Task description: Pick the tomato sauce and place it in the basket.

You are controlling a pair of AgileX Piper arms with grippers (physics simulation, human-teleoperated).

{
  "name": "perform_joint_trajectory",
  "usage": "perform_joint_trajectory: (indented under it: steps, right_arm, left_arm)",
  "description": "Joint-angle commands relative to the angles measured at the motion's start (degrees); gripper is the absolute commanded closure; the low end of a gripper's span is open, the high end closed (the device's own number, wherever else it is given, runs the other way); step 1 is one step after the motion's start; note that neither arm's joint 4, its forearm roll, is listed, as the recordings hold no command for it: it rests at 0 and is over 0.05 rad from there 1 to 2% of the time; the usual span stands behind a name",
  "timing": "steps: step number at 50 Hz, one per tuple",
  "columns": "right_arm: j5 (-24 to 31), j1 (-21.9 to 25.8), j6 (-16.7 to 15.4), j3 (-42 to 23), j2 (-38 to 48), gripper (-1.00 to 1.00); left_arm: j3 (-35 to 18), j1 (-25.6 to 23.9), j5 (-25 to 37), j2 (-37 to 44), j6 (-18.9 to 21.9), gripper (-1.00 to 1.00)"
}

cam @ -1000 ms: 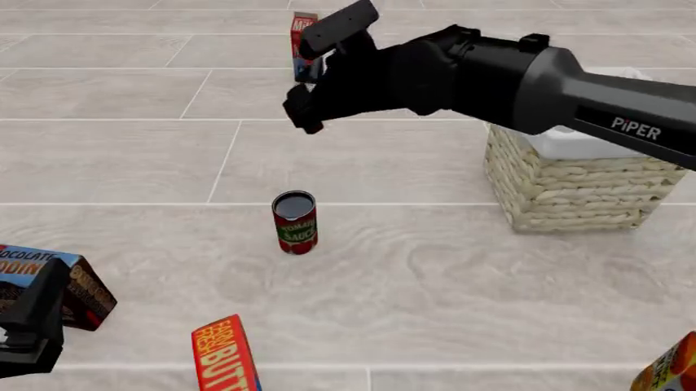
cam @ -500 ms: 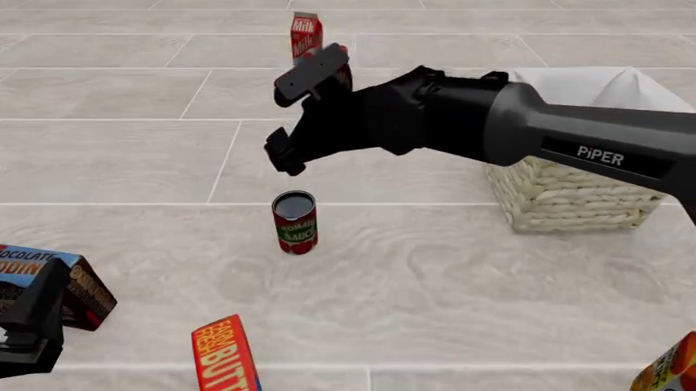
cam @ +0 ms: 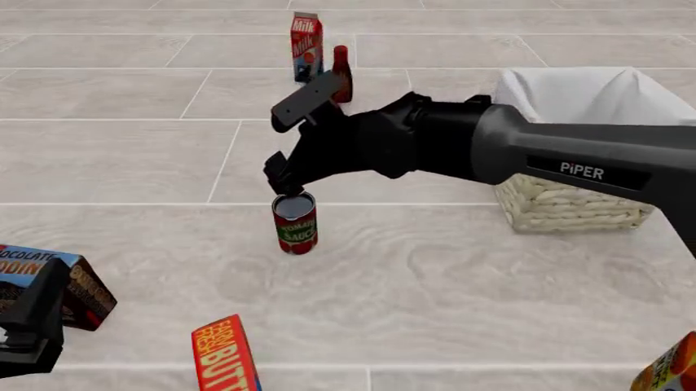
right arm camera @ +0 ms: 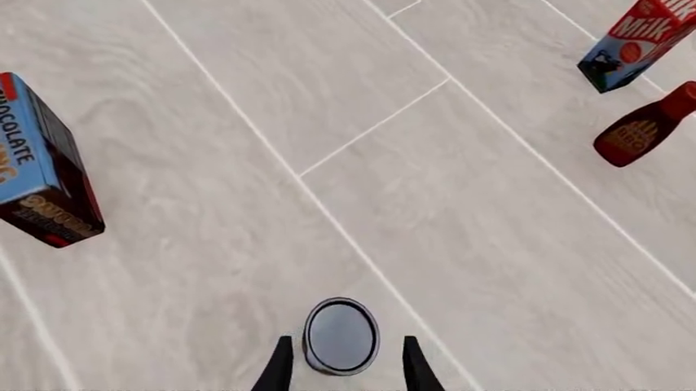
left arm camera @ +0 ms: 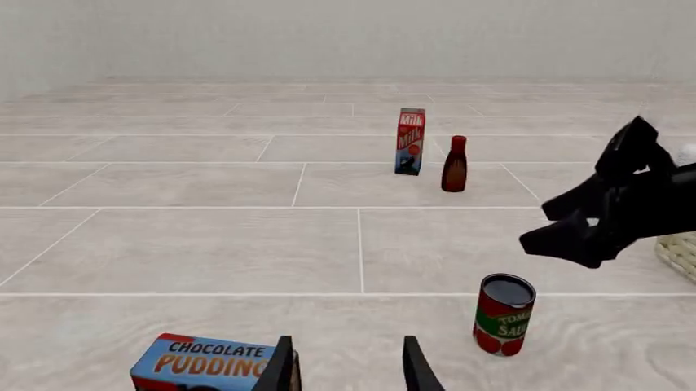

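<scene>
The tomato sauce is a small red can with a green band, upright on the table's middle. It also shows in the left wrist view. My right gripper is open, tilted down, just above and behind the can. In the right wrist view the can's dark top lies between the two fingertips, untouched. The basket of pale wicker with a white lining stands at the right, behind the right arm. My left gripper is open and empty at the near left.
A milk carton and a dark red bottle stand at the back. A chocolate pudding box lies beside my left gripper. A butter box is at the front. An orange box corner is at the front right.
My right arm has come down and toward me, from high behind the can to just over it, fingers still open. The can and left arm have not moved.
</scene>
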Motion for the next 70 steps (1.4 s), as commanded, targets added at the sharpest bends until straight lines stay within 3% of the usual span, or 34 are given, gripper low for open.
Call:
perform_joint_trajectory:
  steps: [1,70]
  right_arm:
    - [-0.93,-0.05,0.0,1.43,0.23,-1.0]
    - [-4.01,-0.45,1.2,4.56,2.88,-1.0]
  left_arm:
    - [0.0,0.0,0.0,0.0,0.0,-1.0]
    - [0.0,0.0,0.0,0.0,0.0,-1.0]
